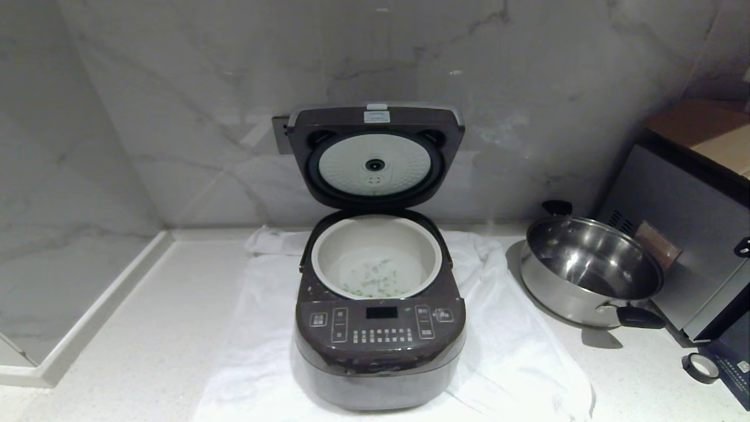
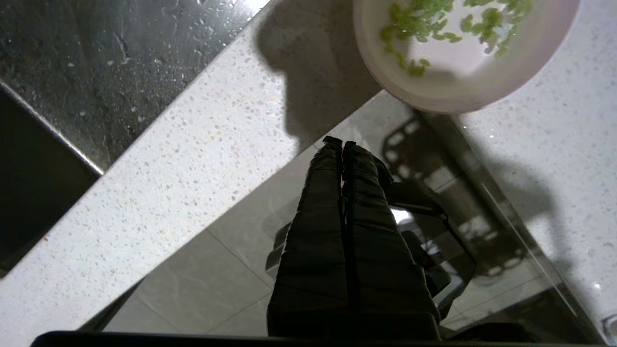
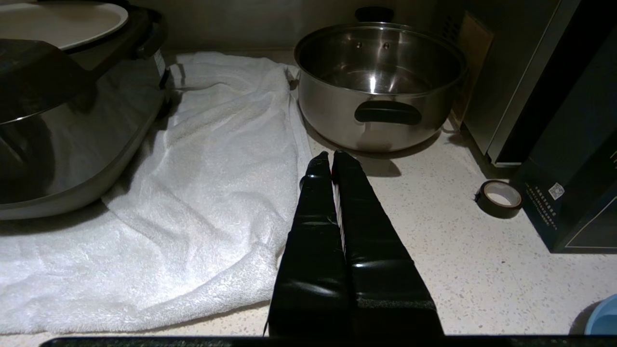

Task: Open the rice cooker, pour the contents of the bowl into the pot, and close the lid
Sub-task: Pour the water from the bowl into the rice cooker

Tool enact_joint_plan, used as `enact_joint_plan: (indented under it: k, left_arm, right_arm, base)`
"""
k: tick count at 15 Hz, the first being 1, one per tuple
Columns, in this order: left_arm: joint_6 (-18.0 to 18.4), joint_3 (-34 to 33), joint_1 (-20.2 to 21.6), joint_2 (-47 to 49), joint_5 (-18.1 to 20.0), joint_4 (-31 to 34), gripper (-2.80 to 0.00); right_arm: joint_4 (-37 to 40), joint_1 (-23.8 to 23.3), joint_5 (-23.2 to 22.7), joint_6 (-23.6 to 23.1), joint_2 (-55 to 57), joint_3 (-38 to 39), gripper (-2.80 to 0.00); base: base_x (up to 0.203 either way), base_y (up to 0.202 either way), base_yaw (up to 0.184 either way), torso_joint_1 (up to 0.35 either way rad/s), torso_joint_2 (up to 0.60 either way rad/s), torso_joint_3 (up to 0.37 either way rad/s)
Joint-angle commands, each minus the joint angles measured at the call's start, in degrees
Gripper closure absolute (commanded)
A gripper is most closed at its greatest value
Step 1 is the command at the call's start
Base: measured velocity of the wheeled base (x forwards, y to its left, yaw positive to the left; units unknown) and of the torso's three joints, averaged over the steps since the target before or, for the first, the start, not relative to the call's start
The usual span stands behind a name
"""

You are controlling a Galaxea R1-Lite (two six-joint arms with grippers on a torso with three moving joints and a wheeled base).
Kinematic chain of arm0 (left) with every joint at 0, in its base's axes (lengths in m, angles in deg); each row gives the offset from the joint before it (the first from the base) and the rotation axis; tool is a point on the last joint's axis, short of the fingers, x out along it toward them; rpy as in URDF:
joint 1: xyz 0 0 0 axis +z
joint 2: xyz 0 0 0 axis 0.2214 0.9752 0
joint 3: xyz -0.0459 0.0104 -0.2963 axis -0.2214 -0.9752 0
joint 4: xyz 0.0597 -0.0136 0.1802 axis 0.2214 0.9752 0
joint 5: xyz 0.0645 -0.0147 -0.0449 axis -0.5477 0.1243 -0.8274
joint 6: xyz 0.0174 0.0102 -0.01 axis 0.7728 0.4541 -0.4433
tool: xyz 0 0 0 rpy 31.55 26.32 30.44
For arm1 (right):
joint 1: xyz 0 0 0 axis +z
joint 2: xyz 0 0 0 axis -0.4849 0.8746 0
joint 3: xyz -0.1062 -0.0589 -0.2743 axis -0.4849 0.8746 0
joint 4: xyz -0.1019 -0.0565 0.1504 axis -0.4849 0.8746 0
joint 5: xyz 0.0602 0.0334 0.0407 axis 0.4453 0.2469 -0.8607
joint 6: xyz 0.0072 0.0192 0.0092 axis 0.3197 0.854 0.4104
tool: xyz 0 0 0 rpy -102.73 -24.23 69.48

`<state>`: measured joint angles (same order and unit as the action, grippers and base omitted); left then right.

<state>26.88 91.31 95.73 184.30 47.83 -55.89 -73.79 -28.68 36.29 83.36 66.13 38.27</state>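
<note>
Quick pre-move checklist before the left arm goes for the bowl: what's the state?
1. Lid up, clear of the pot: ok.
2. Pot seated in the rice cooker: ok; a few green bits already lie inside.
3. Bowl upright on the counter, green pieces inside: ok.
4. Left hand ready to grasp: not ok, shut, apart from the bowl.
5. Right hand out of the way: ok, shut, high over the counter near the steel pan.
6. Bowl's place relative to the cooker: cannot tell.
</note>
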Motion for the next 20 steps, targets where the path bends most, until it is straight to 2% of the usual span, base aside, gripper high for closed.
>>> enact_joint_plan:
  k: [1, 3, 5, 7, 9, 11, 20]
  left_arm:
    - [-0.20, 1.62, 0.54, 4.53, 0.40, -0.05, -2.80]
    - [-1.07, 2.97, -0.92, 7.75, 1.86, -0.12, -2.80]
    - [-5.90, 4.00, -3.62, 9.32, 2.84, -0.13, -2.80]
    - [-7.41, 4.16, -4.32, 10.03, 3.49, -0.16, -2.80]
    - [-11.30, 6.62, -4.95, 12.42, 3.50, -0.13, -2.80]
    - [-13.49, 9.22, -4.79, 14.05, 3.50, -0.13, -2.80]
    - [-13.92, 11.86, -4.22, 20.82, 2.46, -0.21, -2.80]
  right_arm:
    - [0.00, 0.02, 0.00, -0.01, 0.00, 0.09, 0.00]
    - [0.00, 0.02, 0.00, -0.01, 0.00, 0.09, 0.00]
    - [0.00, 0.02, 0.00, -0.01, 0.00, 0.09, 0.00]
    - [0.00, 0.02, 0.00, -0.01, 0.00, 0.09, 0.00]
    - [0.00, 0.02, 0.00, -0.01, 0.00, 0.09, 0.00]
    - [0.00, 0.02, 0.00, -0.01, 0.00, 0.09, 0.00]
    - [0.00, 0.02, 0.00, 0.07, 0.00, 0.09, 0.00]
  base:
    - [0.000, 0.000, 0.000, 0.000, 0.00, 0.000]
    - [0.000, 0.000, 0.000, 0.000, 0.00, 0.000]
    - [0.000, 0.000, 0.000, 0.000, 0.00, 0.000]
    - [0.000, 0.000, 0.000, 0.000, 0.00, 0.000]
    - [0.000, 0.000, 0.000, 0.000, 0.00, 0.000]
    - [0.000, 0.000, 0.000, 0.000, 0.00, 0.000]
    - [0.000, 0.000, 0.000, 0.000, 0.00, 0.000]
